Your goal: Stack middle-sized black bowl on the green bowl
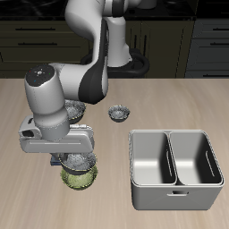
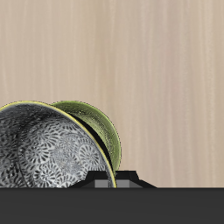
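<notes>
The green bowl (image 1: pixel 80 178) stands near the table's front edge. My gripper (image 1: pixel 70 161) is right above it, shut on the rim of the middle-sized black bowl (image 1: pixel 80 162), which hangs just over the green bowl, not yet inside its rim. In the wrist view the black bowl's speckled grey-white inside (image 2: pixel 44 156) is close to the camera, the green bowl (image 2: pixel 98 129) shows behind and under it, and my gripper (image 2: pixel 114 180) sits at the black bowl's rim. The fingertips are mostly hidden.
A wider dark speckled bowl (image 1: pixel 77 112) stands farther back, partly behind my arm. A tiny dark bowl (image 1: pixel 119 113) stands beside it. A grey two-compartment metal tray (image 1: pixel 175 170) stands near the front edge, beside the green bowl.
</notes>
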